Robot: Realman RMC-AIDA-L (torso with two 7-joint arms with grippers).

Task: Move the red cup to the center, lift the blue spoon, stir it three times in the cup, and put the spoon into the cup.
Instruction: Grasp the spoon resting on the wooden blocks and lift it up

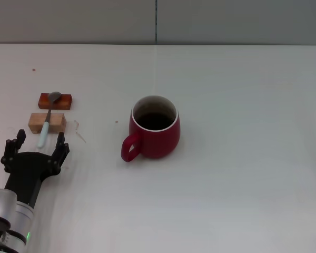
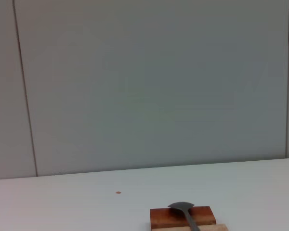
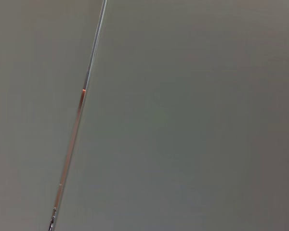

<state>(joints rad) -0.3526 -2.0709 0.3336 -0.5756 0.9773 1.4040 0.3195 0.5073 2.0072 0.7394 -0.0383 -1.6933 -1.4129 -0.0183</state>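
Note:
The red cup (image 1: 155, 134) stands upright near the middle of the white table, its handle toward the front left. The blue spoon (image 1: 47, 119) lies at the left across two wooden blocks, its grey bowl on the far block and its pale blue handle pointing toward me. Its bowl also shows in the left wrist view (image 2: 183, 208). My left gripper (image 1: 37, 145) is open and empty, just in front of the spoon's handle end, apart from it. My right gripper is out of view.
An orange-brown block (image 1: 56, 100) and a tan block (image 1: 47, 122) hold up the spoon; the orange-brown block shows in the left wrist view (image 2: 182, 217). A grey wall (image 1: 158, 21) runs behind the table's far edge.

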